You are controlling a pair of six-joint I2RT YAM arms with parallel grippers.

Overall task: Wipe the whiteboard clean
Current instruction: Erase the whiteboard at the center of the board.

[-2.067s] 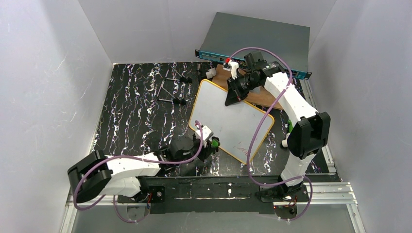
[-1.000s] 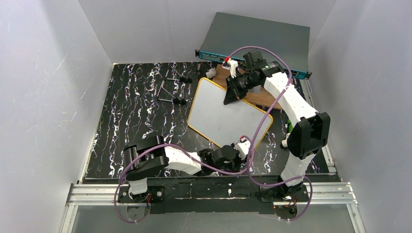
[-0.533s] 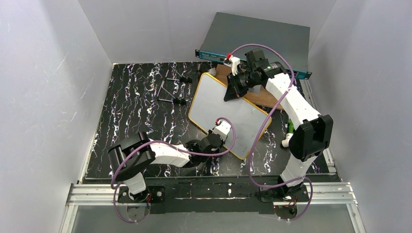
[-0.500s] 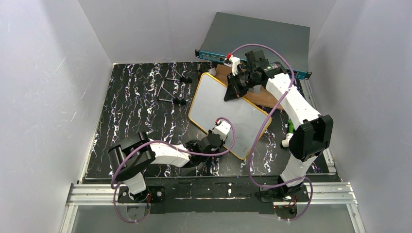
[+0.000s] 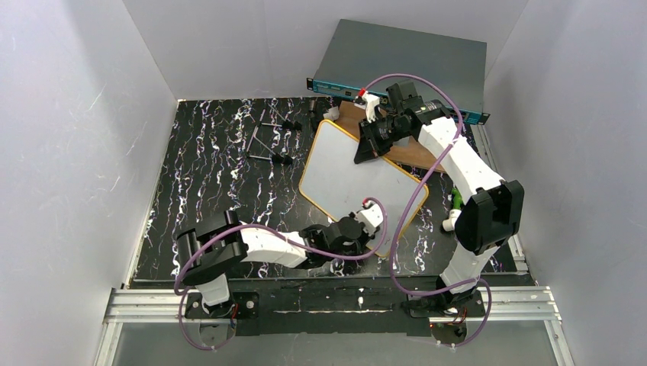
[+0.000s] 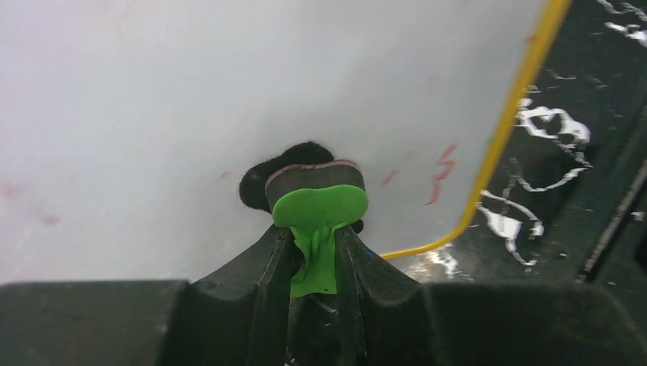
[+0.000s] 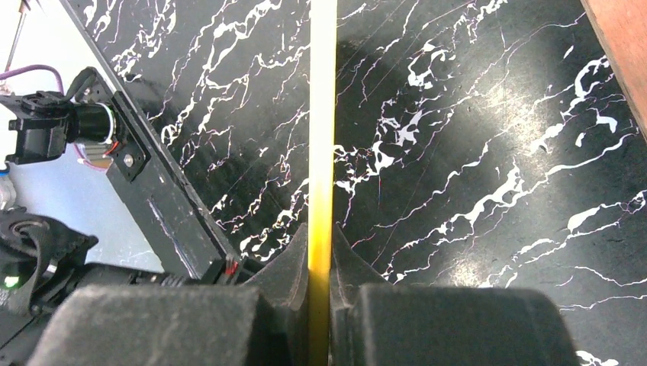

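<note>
One whiteboard (image 5: pixel 347 171) lies across the counter (image 5: pixel 206 168), long axis running far-left to near-right (far edge pinched by the right fingers (image 7: pixel 294 267)). The left fingers (image 6: pixel 267 259) clamp one green eraser (image 6: pixel 317 202) against its near corner.

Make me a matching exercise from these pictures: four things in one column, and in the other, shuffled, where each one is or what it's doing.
Things
1. left gripper
2. right gripper
3. wooden board
4. red marks

Places or states
A. partly under the whiteboard, at its far side
B. shut on the eraser by its green handle
C. faint, close to the yellow frame
D. shut on the whiteboard's yellow edge

Pairs: 1-B, 2-D, 3-A, 4-C
</note>
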